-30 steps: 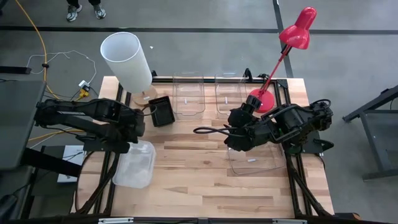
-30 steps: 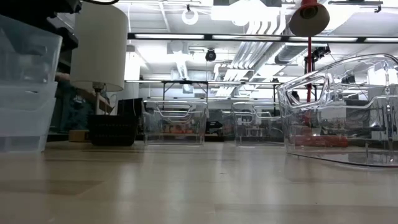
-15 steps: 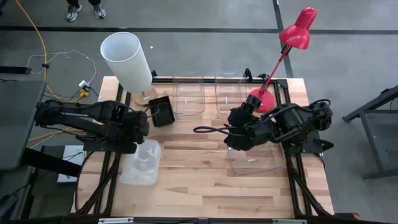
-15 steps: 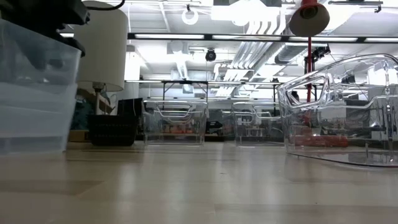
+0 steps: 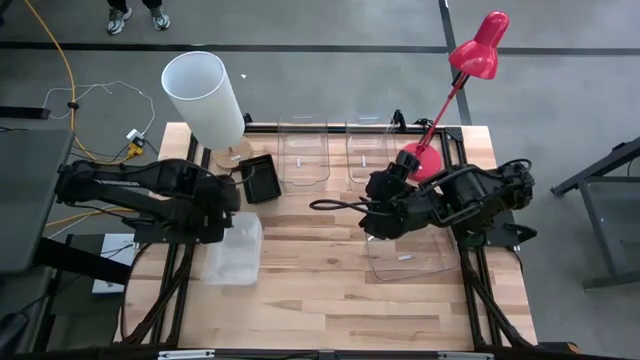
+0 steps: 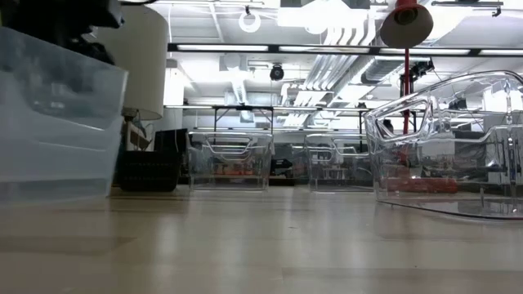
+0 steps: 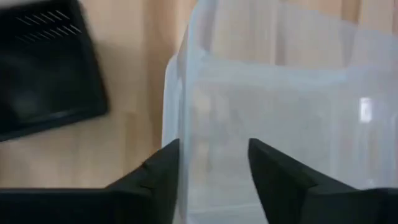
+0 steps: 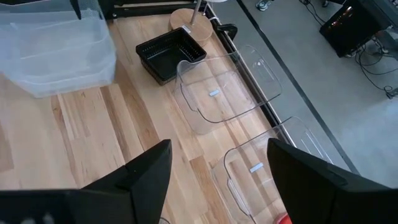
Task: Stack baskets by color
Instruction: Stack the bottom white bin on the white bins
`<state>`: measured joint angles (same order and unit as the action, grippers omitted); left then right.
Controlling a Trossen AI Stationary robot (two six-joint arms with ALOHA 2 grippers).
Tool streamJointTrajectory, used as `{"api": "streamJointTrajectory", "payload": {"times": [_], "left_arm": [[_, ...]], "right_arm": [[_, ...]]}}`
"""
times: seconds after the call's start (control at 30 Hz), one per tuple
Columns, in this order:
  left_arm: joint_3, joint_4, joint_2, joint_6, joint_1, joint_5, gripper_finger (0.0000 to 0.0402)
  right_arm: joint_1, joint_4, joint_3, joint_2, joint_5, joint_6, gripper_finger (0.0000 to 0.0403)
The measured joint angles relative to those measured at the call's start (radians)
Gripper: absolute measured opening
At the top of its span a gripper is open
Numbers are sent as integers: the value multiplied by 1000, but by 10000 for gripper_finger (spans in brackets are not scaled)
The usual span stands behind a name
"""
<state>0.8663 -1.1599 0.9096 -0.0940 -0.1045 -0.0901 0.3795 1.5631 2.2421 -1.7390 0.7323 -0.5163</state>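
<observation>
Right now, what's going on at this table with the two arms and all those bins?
The robot is sorting baskets. The left tool has its fingers open astride one wall of the frosted white basket, which sits on the wooden table. The right tool hangs open above a clear basket. A black basket and two more clear baskets wait at the far edge.

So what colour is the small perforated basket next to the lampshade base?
Black. The small basket shows best in the right wrist view.
</observation>
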Motion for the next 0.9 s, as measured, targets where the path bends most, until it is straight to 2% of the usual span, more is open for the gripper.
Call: {"api": "streamJointTrajectory", "payload": {"times": [0.13,0.27,0.53,0.63,0.7,0.77,0.9], "left_arm": [[77,-3,0,0,-32,53,207],[145,-2,0,1,-68,74,227],[157,2,0,18,-86,73,231],[157,14,0,-22,-85,85,225],[157,14,0,-56,-78,143,205],[157,18,-2,-105,-61,228,165],[156,85,-38,-241,-4,358,37]], "right_arm": [[-1,0,0,0,0,7,252],[0,0,0,0,-2,8,252],[0,0,0,0,-3,0,252],[0,0,0,0,-3,0,252],[0,0,0,0,-3,0,252],[0,0,0,0,-3,0,252],[0,0,0,0,-2,-1,252]]}}
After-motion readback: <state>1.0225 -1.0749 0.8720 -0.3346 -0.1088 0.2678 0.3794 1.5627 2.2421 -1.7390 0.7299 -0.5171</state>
